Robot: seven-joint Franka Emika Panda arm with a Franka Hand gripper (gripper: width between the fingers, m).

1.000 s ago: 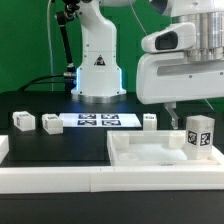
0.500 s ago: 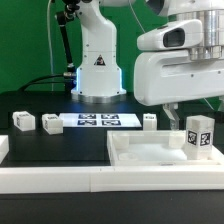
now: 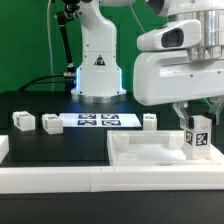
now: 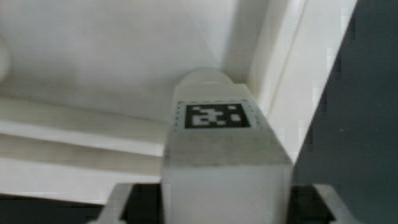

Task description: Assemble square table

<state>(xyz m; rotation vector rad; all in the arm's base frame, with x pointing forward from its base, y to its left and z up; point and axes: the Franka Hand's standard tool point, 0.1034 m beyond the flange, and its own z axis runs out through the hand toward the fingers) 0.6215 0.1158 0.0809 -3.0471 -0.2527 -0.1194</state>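
Observation:
The white square tabletop slab [image 3: 150, 153] lies at the exterior view's right, and its inner face also shows in the wrist view [image 4: 89, 120]. A white tagged leg block [image 3: 198, 137] stands upright at the slab's right end. My gripper [image 3: 196, 120] reaches down over the leg's top and is shut on it. In the wrist view the leg [image 4: 217, 140] runs straight out from between my gripper's [image 4: 222, 205] two fingers, tag facing the camera. Three more leg blocks lie on the black table: two at the left [image 3: 22, 121] [image 3: 50, 123], one behind the slab [image 3: 149, 121].
The marker board [image 3: 98, 120] lies flat in front of the robot base [image 3: 97, 75]. A long low white barrier rail [image 3: 60, 178] runs along the front edge. A green wall stands behind.
My gripper has hardly moved. The leg block still sits in about the same place as before.

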